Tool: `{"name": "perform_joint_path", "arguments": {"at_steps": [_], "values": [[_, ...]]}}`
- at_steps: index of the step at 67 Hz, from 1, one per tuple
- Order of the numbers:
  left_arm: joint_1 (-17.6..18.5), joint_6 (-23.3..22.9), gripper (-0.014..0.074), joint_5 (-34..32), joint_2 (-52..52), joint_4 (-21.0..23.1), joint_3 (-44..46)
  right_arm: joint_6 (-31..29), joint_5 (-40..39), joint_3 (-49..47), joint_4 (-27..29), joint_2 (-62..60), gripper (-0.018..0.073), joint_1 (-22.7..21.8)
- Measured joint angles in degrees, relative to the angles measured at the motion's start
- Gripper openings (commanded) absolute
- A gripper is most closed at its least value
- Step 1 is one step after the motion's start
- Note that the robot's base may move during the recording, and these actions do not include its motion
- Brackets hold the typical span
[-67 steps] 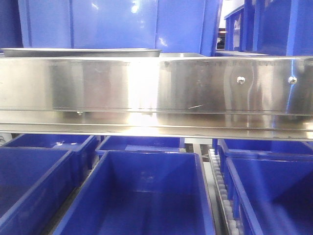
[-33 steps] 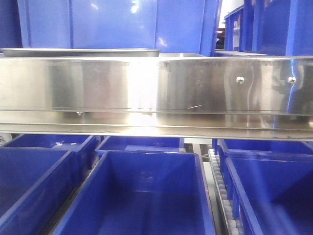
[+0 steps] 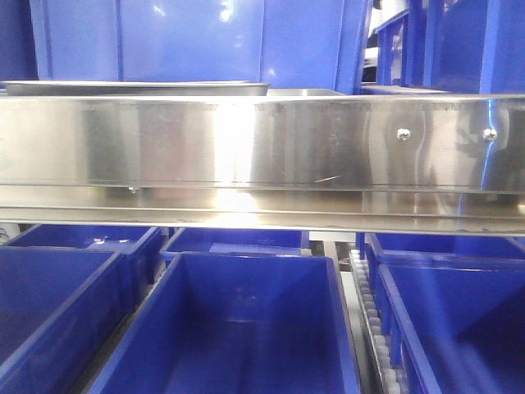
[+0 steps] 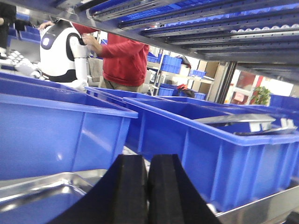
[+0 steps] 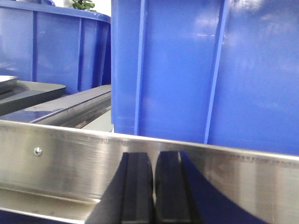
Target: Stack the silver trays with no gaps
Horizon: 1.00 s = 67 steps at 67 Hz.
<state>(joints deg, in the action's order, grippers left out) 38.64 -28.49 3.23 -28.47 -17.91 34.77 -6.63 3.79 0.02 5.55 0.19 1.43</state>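
Across the middle of the front view runs a long steel rail (image 3: 262, 144) with two screws at its right. Just above its top edge, upper left, the rim of a silver tray (image 3: 135, 85) shows as a thin flat band, with blue bins (image 3: 197, 37) standing behind it. A second steel edge (image 3: 303, 93) peeks out right of that tray; whether it is another tray cannot be told. Below the rail, more open bins (image 3: 238, 328) fill the lower half.

In the left wrist view the left gripper (image 4: 148, 186) sits at bottom centre, its black pads pressed nearly together with only a thin slit between, holding nothing. A tray (image 4: 42, 196) lies at lower left just beside it, in front of a bin (image 4: 56, 135). A person in red (image 4: 124, 58) stands at upper left.

In the right wrist view the right gripper (image 5: 153, 189) is at bottom centre, jaws likewise narrow and empty, in front of the rail (image 5: 56, 158). A tray edge (image 5: 7, 80) shows at far left.
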Motion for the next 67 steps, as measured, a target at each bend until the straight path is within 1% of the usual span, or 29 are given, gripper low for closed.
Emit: {"name": "perform_joint_path", "arguments": {"at_steps": [4,6,10,14,18,19,25,26,35,42,47,52,58,67], "values": [[-0.3,0.5,0.0000,1.4,0.7,-1.1,0.0,0.0,0.0,0.0,0.0,0.0,-0.0022,0.0],[-0.9,2.1,-0.0009,2.3,1.2,-1.2,0.0,0.0,0.0,0.0,0.0,0.0,-0.0022,0.0],[-2.6,6.7,-0.0009,4.5,2.3,0.6,0.0,0.0,0.0,0.0,0.0,0.0,-0.0022,0.0],[-5.9,12.8,-0.0009,7.0,3.7,4.2,-0.2,0.0,0.0,0.0,0.0,0.0,-0.0022,0.0],[-9.6,16.7,-0.0009,7.7,5.4,7.4,-1.3,0.0,0.0,0.0,0.0,0.0,-0.0022,0.0],[-11.2,17.7,-0.0009,7.7,5.8,8.1,-2.0,0.0,0.0,0.0,0.0,0.0,-0.0022,0.0],[-17.5,19.9,-0.0009,6.9,8.8,11.8,-5.6,0.0,0.1,0.0,0.0,0.0,-0.0022,0.0],[-19.1,20.4,-0.0009,6.8,9.4,12.2,-6.7,0.0,0.1,0.0,0.0,0.0,-0.0022,0.0],[-29.0,22.8,-0.0009,6.0,14.9,16.6,-15.0,0.0,0.1,0.0,0.0,0.0,-0.0022,0.0],[-34.0,23.1,-0.0009,5.3,19.3,17.9,-21.0,0.0,0.1,0.0,0.0,0.0,-0.0022,0.0],[-36.2,23.3,-0.0009,4.8,22.8,17.9,-24.7,0.0,0.1,0.0,0.0,0.0,-0.0022,0.0],[-37.5,23.3,-0.0009,4.4,25.7,18.2,-27.7,0.0,0.1,0.0,0.0,0.0,-0.0022,0.0],[-38.1,23.3,-0.0009,4.0,27.9,17.9,-30.5,0.0,0.1,0.0,0.0,0.0,-0.0022,0.0],[-38.2,23.3,-0.0009,1.9,28.1,16.0,-34.2,0.0,0.1,0.0,0.0,0.0,-0.0022,0.0]]}}
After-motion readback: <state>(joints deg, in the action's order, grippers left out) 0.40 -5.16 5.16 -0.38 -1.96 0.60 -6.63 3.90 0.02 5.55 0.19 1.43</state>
